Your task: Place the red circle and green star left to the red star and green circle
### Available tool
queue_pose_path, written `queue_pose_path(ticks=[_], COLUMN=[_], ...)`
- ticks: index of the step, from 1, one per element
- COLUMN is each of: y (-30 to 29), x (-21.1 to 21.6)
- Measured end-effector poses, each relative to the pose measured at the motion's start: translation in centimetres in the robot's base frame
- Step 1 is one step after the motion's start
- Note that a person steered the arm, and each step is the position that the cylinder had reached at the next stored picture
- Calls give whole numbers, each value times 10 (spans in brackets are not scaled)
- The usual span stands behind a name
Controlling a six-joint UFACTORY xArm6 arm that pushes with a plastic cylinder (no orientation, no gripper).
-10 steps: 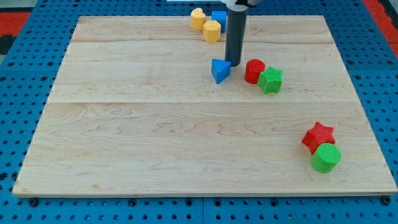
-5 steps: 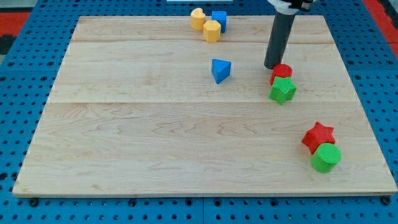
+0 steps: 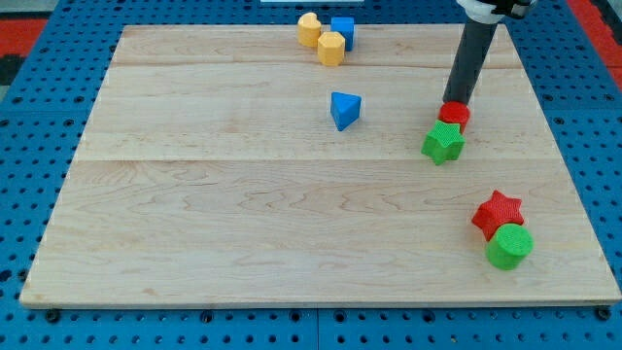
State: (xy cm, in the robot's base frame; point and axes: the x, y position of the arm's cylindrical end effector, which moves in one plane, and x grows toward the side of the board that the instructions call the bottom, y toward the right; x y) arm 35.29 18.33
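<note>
The red circle (image 3: 453, 114) and green star (image 3: 443, 143) are blocking my tip (image 3: 455, 103) at 6 o'clock, the blue triangle (image 3: 343, 109) standing well apart at 9.

The arm is reaching in from the view's top right corner, its dark rod slanting slightly down toward the view's left. The tip (image 3: 455, 104) is resting at board height, with the rod and its pale collar showing above.
</note>
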Motion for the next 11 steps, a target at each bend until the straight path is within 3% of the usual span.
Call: queue_pose_path(ticks=[5, 9, 11], y=[-19, -75, -115], x=[56, 129, 145])
